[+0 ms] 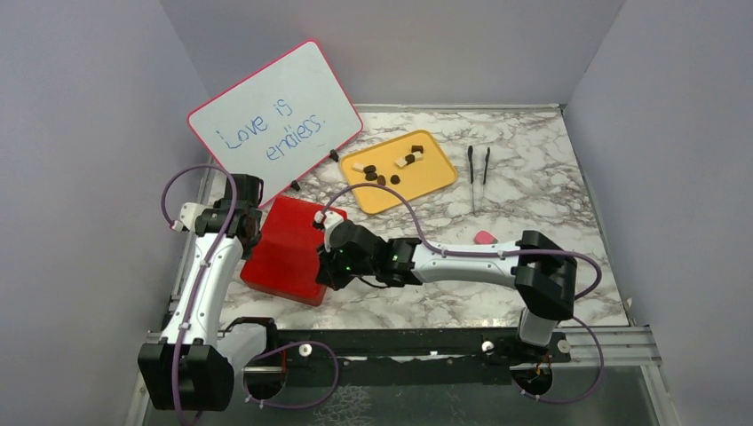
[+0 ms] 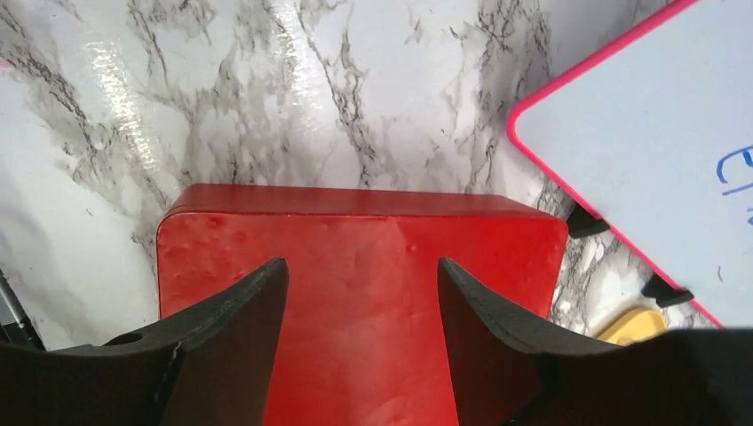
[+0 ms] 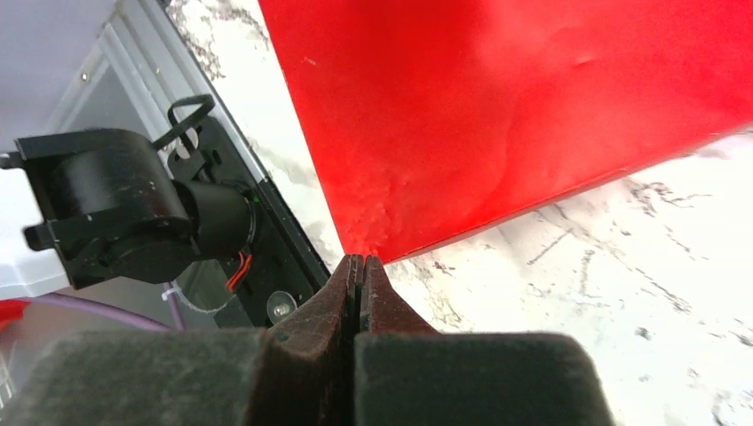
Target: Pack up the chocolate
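Your left gripper (image 2: 361, 275) hangs over the red box (image 1: 284, 253) with its jaws about half open. The two curved, matte black fingers (image 2: 257, 346) are spread above the lid and have hold of nothing. The lid is glossy, flat and faintly dimpled, with rounded corners. Your right gripper (image 3: 358, 266) has its jaws pressed fully together with nothing between them. Its dark tip sits right at the near right corner of the box, though you cannot tell from here whether it touches. The chocolate (image 1: 370, 170) lies well beyond the box, scattered loose on a smooth yellow rectangular tray (image 1: 413, 182). The small rounded and blocky bits are mostly dark brown, with a couple of cream ones. Everything rests on a shiny table (image 1: 533, 177) with a white and grey marble pattern. A pink-rimmed whiteboard (image 1: 275, 120), hand-lettered in blue, leans behind the box on small black feet. Right of the tray lie two thin black sticks (image 1: 471, 164), and a small pink block (image 1: 484, 237) sits nearer your right arm.
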Controlling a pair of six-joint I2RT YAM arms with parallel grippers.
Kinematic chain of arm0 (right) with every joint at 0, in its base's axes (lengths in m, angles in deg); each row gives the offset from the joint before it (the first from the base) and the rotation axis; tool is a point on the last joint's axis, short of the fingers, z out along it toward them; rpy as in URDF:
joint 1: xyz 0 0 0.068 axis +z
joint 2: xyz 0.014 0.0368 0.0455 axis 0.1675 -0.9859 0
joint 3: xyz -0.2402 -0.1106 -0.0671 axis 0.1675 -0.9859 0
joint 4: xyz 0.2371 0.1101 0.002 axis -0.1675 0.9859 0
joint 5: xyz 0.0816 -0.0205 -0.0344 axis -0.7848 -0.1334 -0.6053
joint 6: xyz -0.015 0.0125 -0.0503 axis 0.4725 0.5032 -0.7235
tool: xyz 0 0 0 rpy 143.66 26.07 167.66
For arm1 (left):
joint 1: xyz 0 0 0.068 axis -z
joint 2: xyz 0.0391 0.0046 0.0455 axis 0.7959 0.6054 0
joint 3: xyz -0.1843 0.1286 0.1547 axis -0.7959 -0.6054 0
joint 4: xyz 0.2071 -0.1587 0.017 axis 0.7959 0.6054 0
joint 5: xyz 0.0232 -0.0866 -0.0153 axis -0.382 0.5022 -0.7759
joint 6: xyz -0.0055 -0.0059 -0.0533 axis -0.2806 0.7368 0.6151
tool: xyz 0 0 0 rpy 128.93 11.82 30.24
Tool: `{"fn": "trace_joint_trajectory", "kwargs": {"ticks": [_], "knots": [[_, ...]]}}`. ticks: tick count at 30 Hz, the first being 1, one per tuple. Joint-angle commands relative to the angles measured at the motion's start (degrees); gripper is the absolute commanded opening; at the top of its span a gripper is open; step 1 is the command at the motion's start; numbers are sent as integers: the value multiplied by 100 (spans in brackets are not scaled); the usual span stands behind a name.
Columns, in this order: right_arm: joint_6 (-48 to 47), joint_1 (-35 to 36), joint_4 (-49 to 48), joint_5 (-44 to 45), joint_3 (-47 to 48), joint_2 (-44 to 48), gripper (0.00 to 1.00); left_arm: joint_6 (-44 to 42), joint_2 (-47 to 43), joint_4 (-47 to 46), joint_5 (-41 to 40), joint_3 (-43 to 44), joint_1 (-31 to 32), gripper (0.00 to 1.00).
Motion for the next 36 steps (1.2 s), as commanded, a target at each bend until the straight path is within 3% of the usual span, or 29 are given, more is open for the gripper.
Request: {"fn": "trace_joint_trajectory", "kwargs": {"ticks": [1,6,14,22,28,33,36], "knots": [[-247,35,489,717,89,474,1,558,235,81,-496,26,-38,63],[-358,35,940,1464,120,929,1,308,745,64,-509,12,-92,62],[-283,35,1769,1961,600,1178,1,378,253,-816,515,-1717,-108,59],[-189,35,2135,2152,778,1410,1,-304,210,-585,66,-622,-108,61],[-295,35,2139,2841,498,1667,8,-2259,-46,-2117,343,21,-104,67],[-595,35,1653,2617,-112,2265,17,-2927,185,-2446,301,188,-82,62],[-585,35,1526,2612,-454,2579,17,-4391,569,-3493,1443,227,-51,62]]}}
